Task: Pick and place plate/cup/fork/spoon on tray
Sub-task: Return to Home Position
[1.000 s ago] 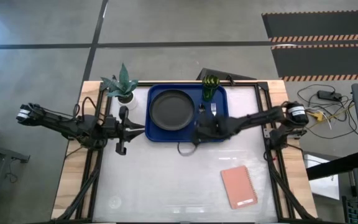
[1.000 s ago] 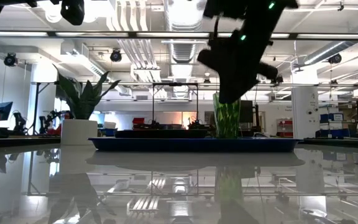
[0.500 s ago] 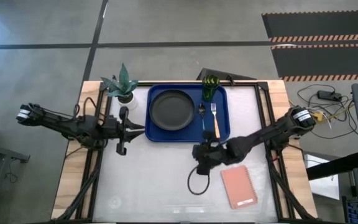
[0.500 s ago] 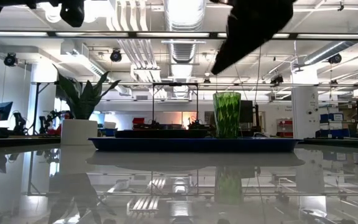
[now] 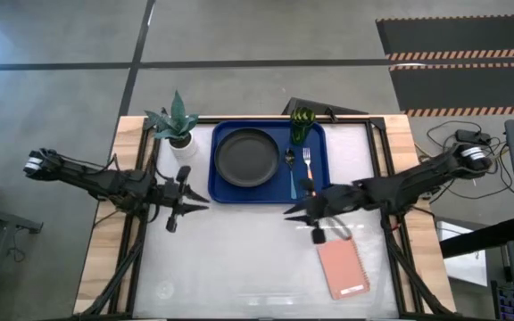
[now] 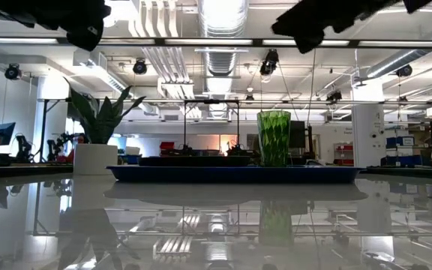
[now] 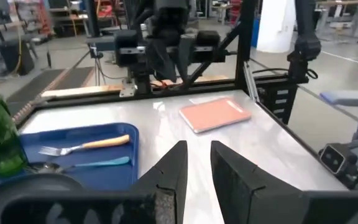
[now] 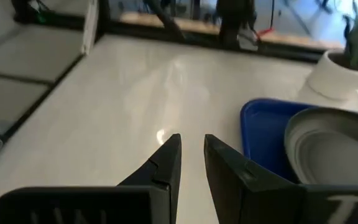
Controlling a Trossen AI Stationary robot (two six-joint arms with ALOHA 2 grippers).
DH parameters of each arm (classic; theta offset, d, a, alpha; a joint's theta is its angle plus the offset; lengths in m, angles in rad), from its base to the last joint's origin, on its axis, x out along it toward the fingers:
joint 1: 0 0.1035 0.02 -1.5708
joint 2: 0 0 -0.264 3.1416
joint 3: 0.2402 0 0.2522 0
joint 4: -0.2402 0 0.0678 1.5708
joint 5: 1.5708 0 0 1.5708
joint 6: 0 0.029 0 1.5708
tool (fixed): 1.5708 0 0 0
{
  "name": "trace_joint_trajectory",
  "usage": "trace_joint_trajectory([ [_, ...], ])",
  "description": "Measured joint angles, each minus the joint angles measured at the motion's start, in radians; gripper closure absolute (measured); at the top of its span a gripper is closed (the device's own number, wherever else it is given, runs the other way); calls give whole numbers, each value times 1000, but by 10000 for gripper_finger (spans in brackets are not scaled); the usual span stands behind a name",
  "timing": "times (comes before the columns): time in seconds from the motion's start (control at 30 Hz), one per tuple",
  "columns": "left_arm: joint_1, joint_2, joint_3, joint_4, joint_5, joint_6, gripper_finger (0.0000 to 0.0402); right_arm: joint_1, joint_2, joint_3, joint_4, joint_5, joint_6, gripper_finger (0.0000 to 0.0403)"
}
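Plate point(image 5: 245, 157), cup point(image 5: 301, 126), spoon point(image 5: 291, 168) and fork point(image 5: 308, 169) all sit on the blue tray point(image 5: 224, 194). Right gripper point(image 5: 290, 213) hovers just off the tray's near edge, fingers narrowly parted, empty. Left gripper point(image 5: 201, 206) waits beside the tray, narrowly parted.

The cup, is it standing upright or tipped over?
Upright. The cup stands straight on the tray in the low view, rim up, at the tray's far right corner beside the plate.
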Motion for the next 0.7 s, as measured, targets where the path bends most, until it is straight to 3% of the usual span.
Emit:
trace_joint_trajectory([
  [0.3, 2, -50, 1, 1, 34, 78, 398, -99, -276, -263, 188, -122, -6, 342],
  [0.7, 8, -91, -22, -30, 38, 79, 401, -162, -493, -374, 191, -176, -41, 342],
])
